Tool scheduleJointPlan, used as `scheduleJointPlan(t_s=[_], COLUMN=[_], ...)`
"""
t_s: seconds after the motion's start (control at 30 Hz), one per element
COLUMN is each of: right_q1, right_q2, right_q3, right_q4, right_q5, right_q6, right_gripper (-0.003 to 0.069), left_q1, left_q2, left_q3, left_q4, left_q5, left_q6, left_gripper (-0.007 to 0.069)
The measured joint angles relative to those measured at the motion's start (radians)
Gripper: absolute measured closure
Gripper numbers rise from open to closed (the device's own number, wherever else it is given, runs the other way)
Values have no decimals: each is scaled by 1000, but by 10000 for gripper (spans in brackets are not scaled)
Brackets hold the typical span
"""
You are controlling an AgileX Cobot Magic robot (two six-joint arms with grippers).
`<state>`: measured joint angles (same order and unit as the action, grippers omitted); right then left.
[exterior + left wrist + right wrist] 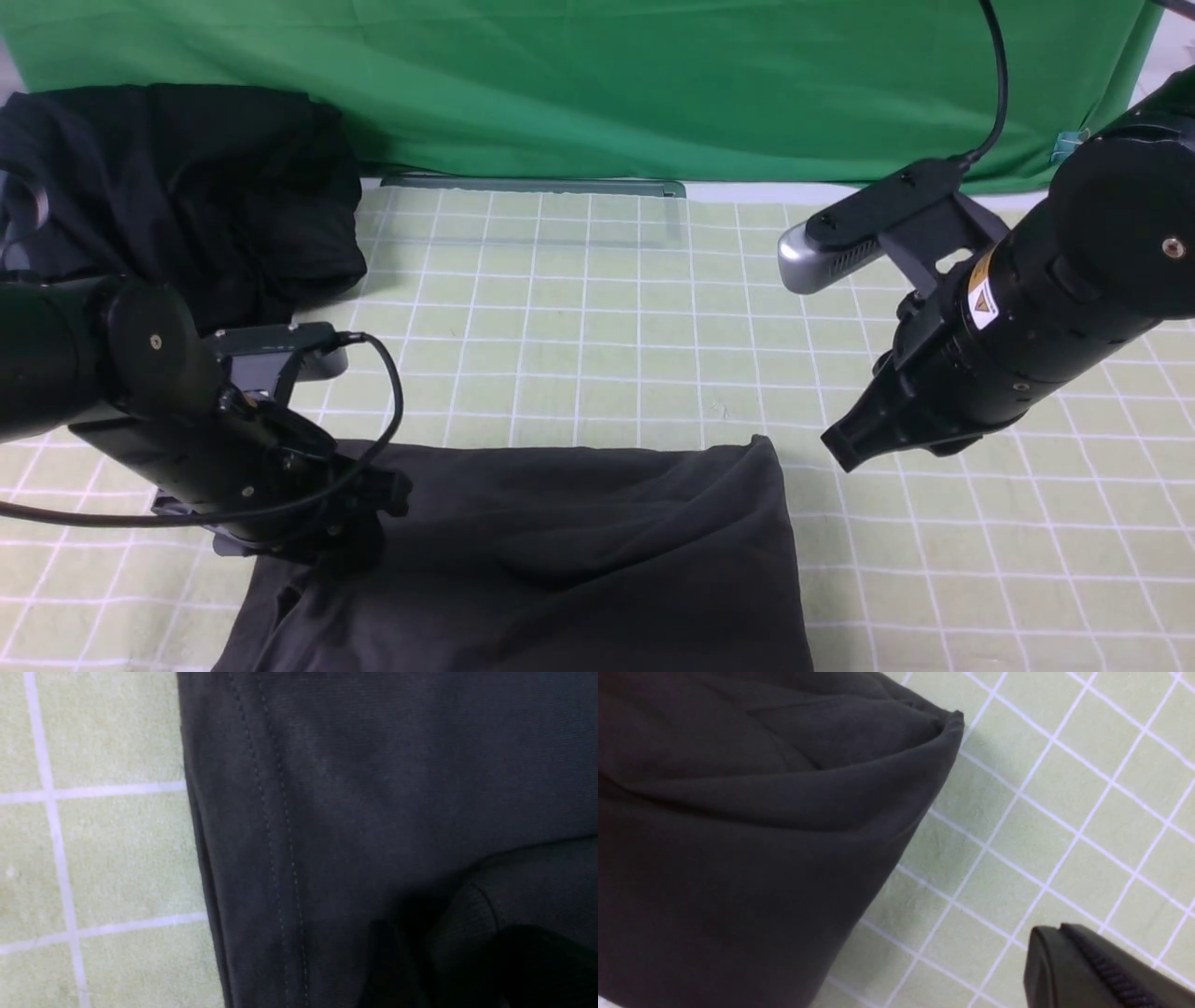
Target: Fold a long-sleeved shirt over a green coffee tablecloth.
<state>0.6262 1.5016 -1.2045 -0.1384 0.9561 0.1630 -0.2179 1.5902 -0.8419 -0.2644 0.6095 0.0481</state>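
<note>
The long-sleeved shirt point(597, 541) lies bunched on the near part of the green coffee tablecloth point(579, 317) — left gripper point(359, 546) over its left side, jaw spread and hold unclear; right gripper point(845, 453) closed, empty — just right of it.

The long-sleeved shirt point(761, 868) lies folded and creased on the green coffee tablecloth point(1064, 858). 1 raised corner of fabric points outward over the white grid lines. The right gripper point(1052, 928), jaws shut, is positioned above the tablecloth, apart from the shirt.
</note>
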Motion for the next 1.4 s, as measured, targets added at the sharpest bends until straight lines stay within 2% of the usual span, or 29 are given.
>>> scheduleJointPlan(t_s=[0.03, 0.13, 0.33, 0.5, 0.53, 0.57, 0.6, 0.63, 0.67, 0.7, 0.77, 1.0, 1.07, 1.23, 1.4], right_q1=[0, 0, -1, -1, -1, -1, -1, -1, -1, -1, -1, -1, -1, -1, -1], right_q2=[0, 0, 0, 0, 0, 0, 0, 0, 0, 0, 0, 0, 0, 0, 0], right_q3=[0, 0, 0, 0, 0, 0, 0, 0, 0, 0, 0, 0, 0, 0, 0], right_q4=[0, 0, 0, 0, 0, 0, 0, 0, 0, 0, 0, 2, 2, 4, 4], right_q5=[-2, -14, -26, -27, -28, -28, -28, -28, -28, -28, -29, -28, -28, -28, -28], right_q6=[0, 0, 0, 0, 0, 0, 0, 0, 0, 0, 0, 0, 0, -1, -1], right_gripper=[662, 660, 661, 661, 661, 661, 661, 661, 661, 661, 661, 661, 661, 661, 661], left_q1=[0, 0, 0, 0, 0, 0, 0, 0, 0, 0, 0, 0, 0, 0, 0], left_q2=[-1, -2, 0, 3, 3, 3, 3, 3, 3, 3, -1, -90, -126, -154, -152], left_q3=[0, 0, 0, 0, 0, 0, 0, 0, 0, 0, 0, 0, 0, 1, 2], left_q4=[0, -5, -34, -48, -53, -53, -57, -59, -59, -65, -65, -41, 0, 206, 233], left_q5=[-1, -9, -16, -19, -19, -19, -19, -19, -19, -16, -3, 54, 84, 174, 133], left_q6=[1, 6, 42, 99, 118, 118, 127, 131, 131, 136, 138, 130, 91, -85, -118], left_gripper=[232, 197, 211, 325, 388, 396, 478, 517, 526, 585, 611, 622, 622, 622, 620])
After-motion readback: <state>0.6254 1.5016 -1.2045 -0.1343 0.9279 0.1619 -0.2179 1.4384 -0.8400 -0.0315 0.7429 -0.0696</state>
